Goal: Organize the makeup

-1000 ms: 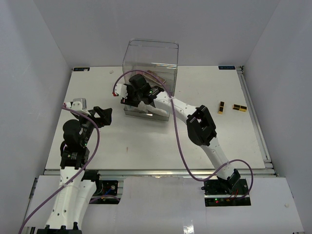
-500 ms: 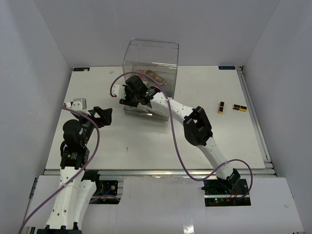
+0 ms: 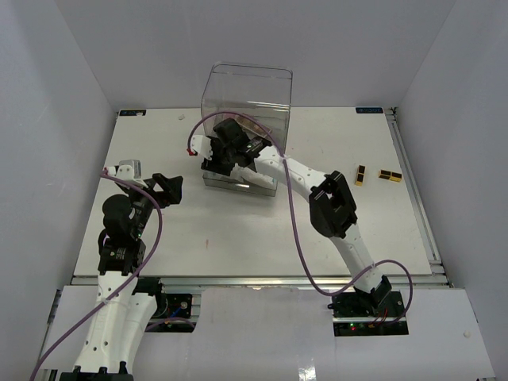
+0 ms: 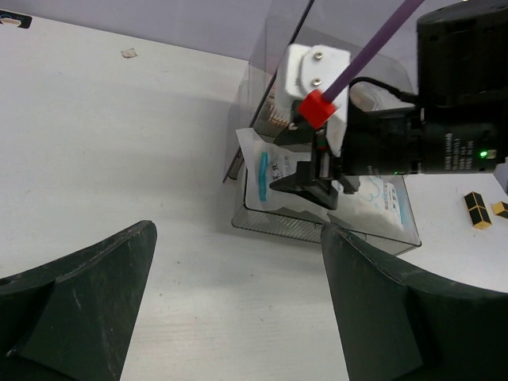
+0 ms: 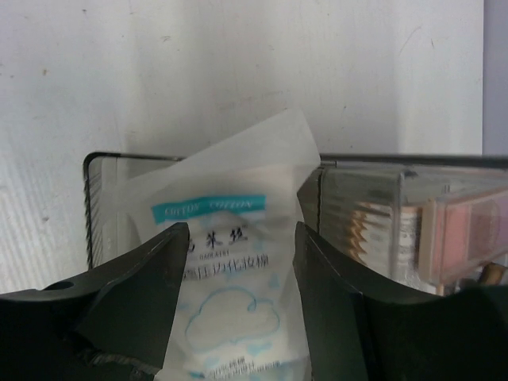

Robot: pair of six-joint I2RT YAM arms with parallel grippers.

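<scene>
A white-and-blue packet [image 5: 230, 270] of the makeup sits between my right gripper's [image 5: 240, 230] fingers, which press on both its sides, over the pulled-out drawer tray [image 5: 91, 206] of the clear box [image 3: 246, 95]. In the left wrist view this packet [image 4: 266, 171] rests in the tray beside a second packet [image 4: 385, 202]. Pink and tan palettes [image 5: 456, 230] are stacked inside the box. Two small brown-and-gold palettes [image 3: 360, 175] [image 3: 389, 175] lie on the table at the right. My left gripper [image 3: 171, 189] hovers wide open and empty left of the box.
The white table [image 3: 238, 230] is walled by white panels on the left, right and back. A purple cable [image 3: 286, 214] loops over the right arm. A grey block [image 3: 129, 168] sits on the left arm near the table's left edge.
The right gripper swung slightly left and then back right at the drawer, with the packet between its fingers. The left arm has not moved.
</scene>
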